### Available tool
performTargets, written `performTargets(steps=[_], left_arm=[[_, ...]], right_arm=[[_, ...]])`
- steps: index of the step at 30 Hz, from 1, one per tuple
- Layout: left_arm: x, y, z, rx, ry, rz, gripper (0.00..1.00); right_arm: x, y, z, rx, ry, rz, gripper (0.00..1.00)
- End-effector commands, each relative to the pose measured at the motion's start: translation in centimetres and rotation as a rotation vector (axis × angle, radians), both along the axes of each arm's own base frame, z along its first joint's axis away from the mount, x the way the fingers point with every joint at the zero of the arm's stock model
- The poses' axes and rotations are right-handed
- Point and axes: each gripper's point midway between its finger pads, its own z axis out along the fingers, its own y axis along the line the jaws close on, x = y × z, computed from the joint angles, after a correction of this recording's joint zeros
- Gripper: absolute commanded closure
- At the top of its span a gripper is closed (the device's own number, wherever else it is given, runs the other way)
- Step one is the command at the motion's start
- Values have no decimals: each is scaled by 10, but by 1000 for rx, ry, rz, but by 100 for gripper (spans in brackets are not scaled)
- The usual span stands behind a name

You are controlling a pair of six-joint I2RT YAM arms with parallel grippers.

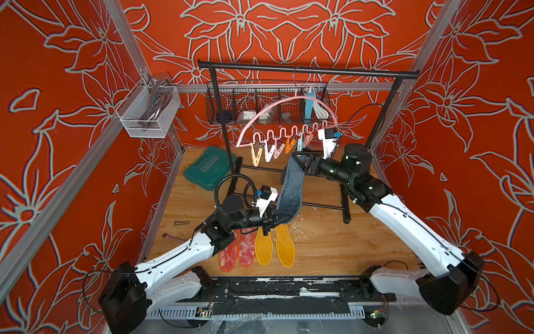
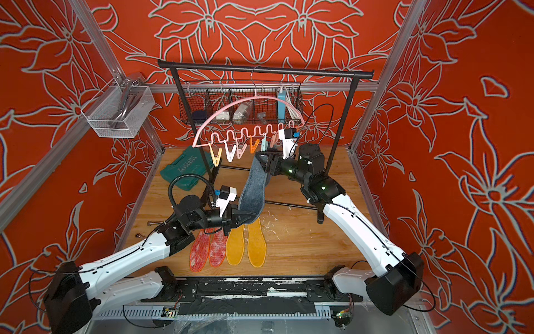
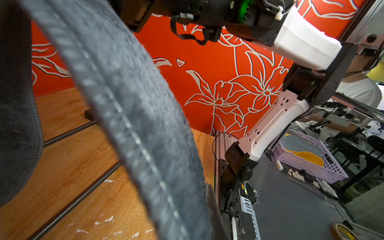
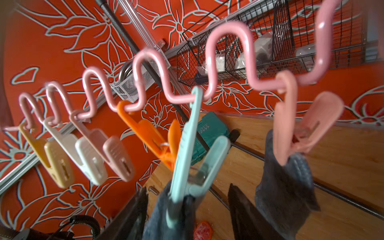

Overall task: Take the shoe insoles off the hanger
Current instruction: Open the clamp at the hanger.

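Observation:
The pink hanger (image 1: 289,101) (image 2: 245,105) hangs by its hook from the black rack. A dark grey insole (image 1: 290,185) (image 2: 254,185) (image 3: 128,116) is clipped at its top in a teal peg (image 4: 187,145). My left gripper (image 1: 278,219) (image 2: 239,219) (image 3: 193,207) is shut on its lower end. My right gripper (image 1: 297,157) (image 2: 261,157) (image 4: 187,193) stands open, its fingers on either side of the teal peg. A second grey insole (image 4: 286,187) (image 3: 16,124) hangs from a pink peg (image 4: 291,124). Two red insoles (image 1: 237,251) and two yellow insoles (image 1: 274,245) lie flat on the table.
The black rack (image 1: 306,70) has floor bars (image 1: 318,204) under the hanging insoles. A green tool case (image 1: 212,169) lies at the back left. A wire basket (image 1: 268,107) and a mesh box (image 1: 147,112) hang on the walls. A bolt (image 1: 181,223) lies on the table's left.

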Motion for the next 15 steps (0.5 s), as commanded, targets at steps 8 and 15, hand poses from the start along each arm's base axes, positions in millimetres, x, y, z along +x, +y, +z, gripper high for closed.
performTargets(steps=[8,15], left_arm=[[-23,-2,-7,24,-48,-84,100],[-27,5,-5,30,-87,-63,100]], right_arm=[[10,2,37,55,-77,30,45],[18,7,41,73,-64,52,65]])
